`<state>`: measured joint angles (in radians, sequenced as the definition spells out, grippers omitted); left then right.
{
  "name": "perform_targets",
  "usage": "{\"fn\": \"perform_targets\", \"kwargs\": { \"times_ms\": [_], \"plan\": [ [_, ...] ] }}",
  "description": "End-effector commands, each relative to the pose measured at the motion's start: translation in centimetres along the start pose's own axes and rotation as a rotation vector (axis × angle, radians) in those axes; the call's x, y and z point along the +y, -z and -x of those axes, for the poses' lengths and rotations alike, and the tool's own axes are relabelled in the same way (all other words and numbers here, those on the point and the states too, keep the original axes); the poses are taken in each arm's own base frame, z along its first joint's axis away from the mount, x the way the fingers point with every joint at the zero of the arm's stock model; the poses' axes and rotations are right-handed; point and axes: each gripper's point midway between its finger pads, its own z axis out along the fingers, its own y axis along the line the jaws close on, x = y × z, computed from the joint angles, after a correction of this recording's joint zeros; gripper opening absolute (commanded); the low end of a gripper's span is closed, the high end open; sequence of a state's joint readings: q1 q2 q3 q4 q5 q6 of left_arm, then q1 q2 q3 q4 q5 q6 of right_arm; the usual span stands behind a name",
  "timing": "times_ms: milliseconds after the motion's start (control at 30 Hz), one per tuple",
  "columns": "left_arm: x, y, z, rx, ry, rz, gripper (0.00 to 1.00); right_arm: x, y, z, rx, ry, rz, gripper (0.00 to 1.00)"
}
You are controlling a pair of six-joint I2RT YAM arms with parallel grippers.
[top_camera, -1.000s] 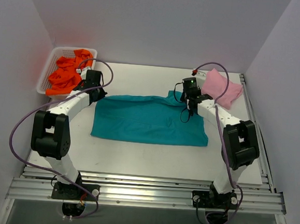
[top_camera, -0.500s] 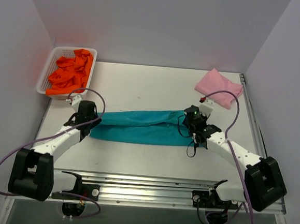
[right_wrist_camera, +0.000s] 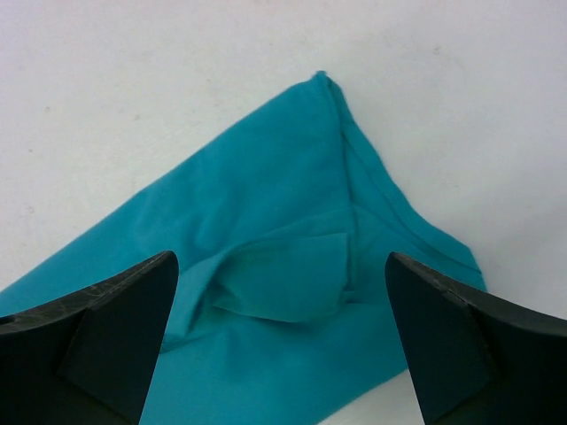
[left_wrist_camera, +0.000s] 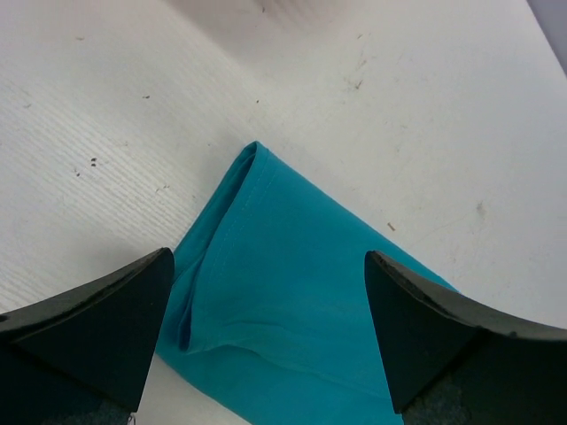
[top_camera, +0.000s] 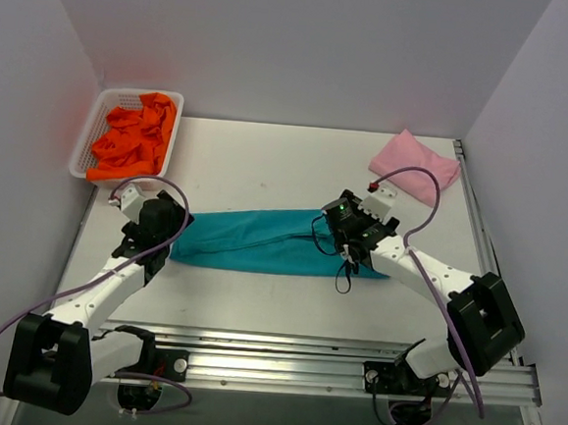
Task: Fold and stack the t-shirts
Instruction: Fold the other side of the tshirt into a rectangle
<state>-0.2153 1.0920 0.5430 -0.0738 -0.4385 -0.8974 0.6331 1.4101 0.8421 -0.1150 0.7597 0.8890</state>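
Observation:
A teal t-shirt (top_camera: 252,244) lies folded into a long narrow strip across the middle of the table. My left gripper (top_camera: 164,235) hovers over its left end, jaws wide open, teal cloth (left_wrist_camera: 283,301) lying flat and loose between the fingers. My right gripper (top_camera: 350,245) hovers over the right end, also open, above a tucked sleeve flap (right_wrist_camera: 283,279). A folded light pink t-shirt (top_camera: 416,166) rests at the back right. Crumpled orange t-shirts (top_camera: 132,140) fill the basket.
A white lattice basket (top_camera: 84,152) stands at the back left corner against the wall. Grey walls close in the back and both sides. A metal rail (top_camera: 272,364) runs along the near edge by the arm bases.
Both grippers drew the teal shirt's far edge toward the near side, folding it into a narrow strip, then opened and let go of the cloth.

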Motion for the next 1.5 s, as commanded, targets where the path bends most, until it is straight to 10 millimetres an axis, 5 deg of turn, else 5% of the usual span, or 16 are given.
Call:
{"fn": "perform_targets", "kwargs": {
  "times_ms": [0,133,200,433,667,1333,1467],
  "plan": [
    [-3.9,-0.4,2.6,-0.082,0.034,-0.112,0.98,2.2,-0.5,1.4,-0.048,0.007,-0.003,0.98],
    [-5.0,-2.0,1.8,-0.044,0.007,-0.112,1.0,4.1,-1.4,0.8,-0.033,0.036,0.023,0.87],
    [-5.0,-2.8,1.2,-0.022,-0.006,-0.095,0.93,4.6,-1.7,0.6,-0.027,0.055,0.026,0.8],
    [-2.7,-4.3,-0.6,-0.001,0.011,-0.004,0.82,4.3,-1.9,-0.5,-0.012,0.076,0.035,0.79],
    [-0.2,-4.9,-1.7,0.0,0.027,0.096,0.82,3.5,-1.7,-0.1,-0.025,0.085,0.017,0.79],
    [-2.5,-8.3,-2.5,0.027,0.034,0.088,0.7,2.7,-2.9,-0.1,-0.029,0.096,-0.003,0.77],
    [-2.9,-8.9,-2.4,0.024,0.027,0.09,0.6,2.8,-3.5,-0.6,-0.021,0.106,-0.006,0.77]
  ]
}}
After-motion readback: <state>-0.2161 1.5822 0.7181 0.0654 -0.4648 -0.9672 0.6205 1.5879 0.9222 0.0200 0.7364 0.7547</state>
